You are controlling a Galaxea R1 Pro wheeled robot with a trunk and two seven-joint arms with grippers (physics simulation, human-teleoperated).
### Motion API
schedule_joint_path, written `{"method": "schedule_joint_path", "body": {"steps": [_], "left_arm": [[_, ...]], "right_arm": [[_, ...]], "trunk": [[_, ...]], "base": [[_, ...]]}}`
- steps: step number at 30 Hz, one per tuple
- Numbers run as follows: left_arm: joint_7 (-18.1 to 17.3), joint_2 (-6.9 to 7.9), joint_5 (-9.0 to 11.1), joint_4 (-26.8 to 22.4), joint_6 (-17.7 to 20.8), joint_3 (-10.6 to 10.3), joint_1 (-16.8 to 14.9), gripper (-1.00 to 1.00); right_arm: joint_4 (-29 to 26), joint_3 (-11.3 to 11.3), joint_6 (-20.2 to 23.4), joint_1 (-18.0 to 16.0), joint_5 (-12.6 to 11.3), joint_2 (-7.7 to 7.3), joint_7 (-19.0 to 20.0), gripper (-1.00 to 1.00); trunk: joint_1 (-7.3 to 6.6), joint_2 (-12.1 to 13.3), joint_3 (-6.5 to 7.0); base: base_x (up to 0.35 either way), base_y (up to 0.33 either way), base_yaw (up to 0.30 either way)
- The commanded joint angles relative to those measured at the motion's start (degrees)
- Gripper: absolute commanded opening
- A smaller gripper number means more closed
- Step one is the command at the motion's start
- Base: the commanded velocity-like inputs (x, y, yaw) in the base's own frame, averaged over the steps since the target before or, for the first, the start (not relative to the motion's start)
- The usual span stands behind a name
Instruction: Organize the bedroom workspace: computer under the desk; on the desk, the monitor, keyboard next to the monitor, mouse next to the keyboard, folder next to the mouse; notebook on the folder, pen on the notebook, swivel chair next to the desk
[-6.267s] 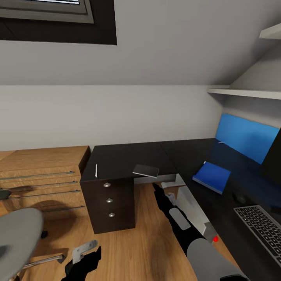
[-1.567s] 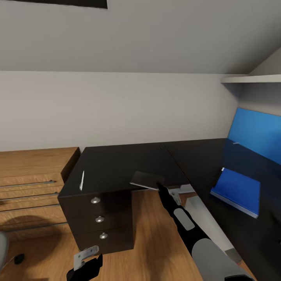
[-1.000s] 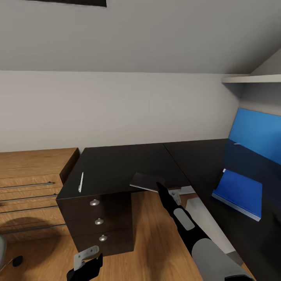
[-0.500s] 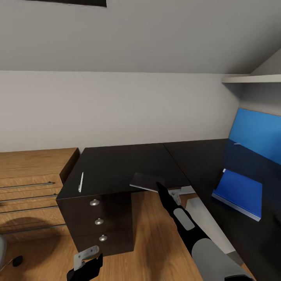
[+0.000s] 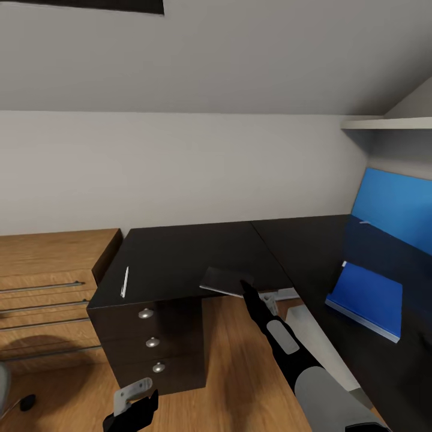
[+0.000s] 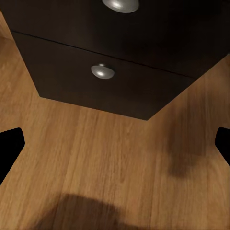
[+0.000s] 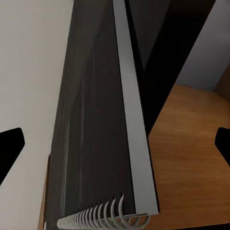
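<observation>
three round silver knobs run down the closed drawer block (image 5: 153,345) under the desk (image 5: 180,252); its contents are hidden. the notebook (image 5: 225,279) overhangs the desk's front edge, its spiral end toward the right gripper (image 5: 246,287), whose fingers sit wide apart in the wrist view. the pen (image 5: 125,281) lies on the desk's left end, pointing front to back. the blue folder (image 5: 366,300) rests flat on the right wing. the left gripper (image 5: 133,403), spread, hangs low over the oak floor (image 5: 234,372).
</observation>
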Motion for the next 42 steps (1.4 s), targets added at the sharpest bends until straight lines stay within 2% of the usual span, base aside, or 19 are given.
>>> {"method": "schedule_joint_path", "body": {"steps": [1, 39, 40, 42], "left_arm": [[0.4, 0.00, 0.5, -0.1, 0.1, 0.0, 0.0, 1.00], [0.4, 0.08, 0.5, 0.0, 0.1, 0.0, 0.0, 1.00], [0.4, 0.08, 0.5, -0.1, 0.1, 0.0, 0.0, 1.00], [0.4, 0.08, 0.5, 0.0, 0.1, 0.0, 0.0, 1.00]], "right_arm": [[0.0, 0.1, 0.1, 0.0, -0.5, -0.02, 0.1, 1.00], [0.0, 0.1, 0.0, 0.0, -0.5, -0.02, 0.1, 1.00], [0.0, 0.1, 0.0, 0.0, -0.5, -0.02, 0.1, -1.00], [0.0, 0.1, 0.0, 0.0, -0.5, -0.02, 0.1, -1.00]], "trunk": [[0.00, 0.0, -0.04], [0.00, 0.0, -0.04], [0.00, 0.0, -0.04], [0.00, 0.0, -0.04]], "base": [[0.000, 0.000, 0.000], [-0.034, 0.000, 0.000], [0.000, 0.000, 0.000], [0.000, 0.000, 0.000]]}}
